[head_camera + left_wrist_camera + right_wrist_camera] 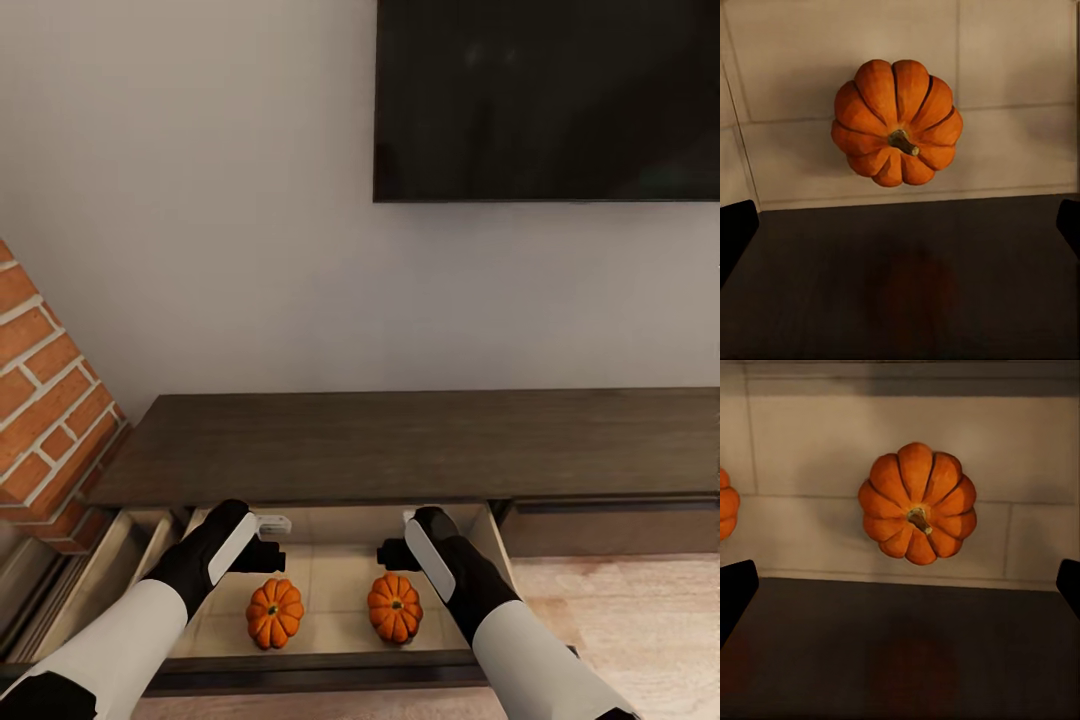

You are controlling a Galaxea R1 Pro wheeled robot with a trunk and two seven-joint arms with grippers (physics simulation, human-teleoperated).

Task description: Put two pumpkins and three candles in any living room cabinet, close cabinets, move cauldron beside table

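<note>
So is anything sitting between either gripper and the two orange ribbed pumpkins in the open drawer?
Nothing visible. Both pumpkins lie apart on the pale floor of the open drawer of the dark-brown wooden cabinet. The left gripper and the right gripper hang open above them, with only air below.

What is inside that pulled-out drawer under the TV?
Two pumpkins, one on the robot's left and one on its right, lie apart on the pale floor of the drawer. The arms and the drawer's front edge cover parts of it.
</note>
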